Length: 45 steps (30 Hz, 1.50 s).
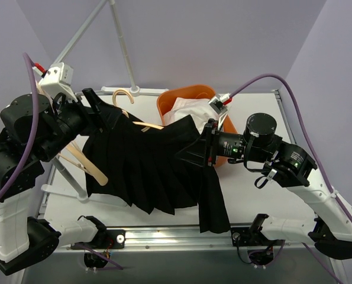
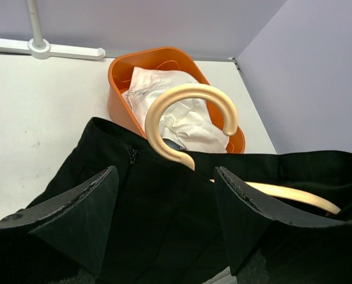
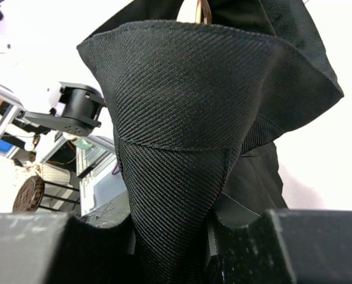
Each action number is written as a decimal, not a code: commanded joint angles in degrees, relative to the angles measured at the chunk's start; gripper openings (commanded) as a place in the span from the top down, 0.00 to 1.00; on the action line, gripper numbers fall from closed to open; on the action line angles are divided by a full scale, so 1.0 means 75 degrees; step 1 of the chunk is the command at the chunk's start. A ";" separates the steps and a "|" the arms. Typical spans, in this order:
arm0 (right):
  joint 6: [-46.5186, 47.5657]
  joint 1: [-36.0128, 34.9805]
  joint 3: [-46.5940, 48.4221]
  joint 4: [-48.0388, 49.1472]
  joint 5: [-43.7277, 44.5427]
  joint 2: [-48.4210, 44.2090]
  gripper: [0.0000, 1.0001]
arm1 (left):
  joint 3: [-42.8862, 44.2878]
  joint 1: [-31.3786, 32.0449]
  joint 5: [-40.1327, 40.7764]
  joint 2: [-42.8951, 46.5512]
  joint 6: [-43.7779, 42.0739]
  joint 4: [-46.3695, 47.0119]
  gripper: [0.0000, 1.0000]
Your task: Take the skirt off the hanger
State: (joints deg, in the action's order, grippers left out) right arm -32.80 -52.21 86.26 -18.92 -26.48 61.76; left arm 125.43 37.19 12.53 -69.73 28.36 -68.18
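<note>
Removal under way: right claw (image 3: 173, 236) clamps a fold of the black skirt (image 1: 152, 171); left claw (image 2: 164, 177) gapes around the wooden hanger (image 2: 190, 90), which it probably must grip next.

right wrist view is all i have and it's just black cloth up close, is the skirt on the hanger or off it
Observer: On it. From the top camera the skirt drapes over the wooden hanger, whose hook pokes out above the waistband.
Operator: ok and where's the left pincer
Observer: The left pincer is open, straddling the waistband right at the foot of the hook, closed on nothing.
</note>
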 commanded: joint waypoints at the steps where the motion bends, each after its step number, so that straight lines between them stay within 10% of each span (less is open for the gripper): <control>1: -0.0115 -0.0047 0.0065 0.1045 -0.0476 -0.0312 1.00 | -0.0071 0.0022 -0.0125 -0.0053 0.0063 0.0114 0.26; 19: -0.0022 -0.0094 -0.0017 0.1011 -0.0970 -0.0289 1.00 | -0.0036 0.0022 -0.0183 -0.0358 -0.0172 0.0302 0.44; 31: 0.0119 -0.0094 0.0147 0.0905 -0.0922 -0.0277 1.00 | -0.0188 0.0010 -0.0253 -0.0382 -0.0231 0.0396 0.74; 40: 0.0142 -0.0094 0.0217 0.0917 -0.0969 -0.0289 1.00 | -0.0376 0.0022 -0.0207 -0.0335 -0.0113 0.0501 0.48; 45: 0.0201 -0.0094 0.0288 0.0765 -0.0969 -0.0301 1.00 | -0.0434 0.0010 -0.0288 -0.0311 -0.0102 0.0607 0.63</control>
State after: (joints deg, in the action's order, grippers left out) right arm -32.42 -52.60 85.25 -20.05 -31.99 60.51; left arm 122.17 37.01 11.73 -72.31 27.27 -66.70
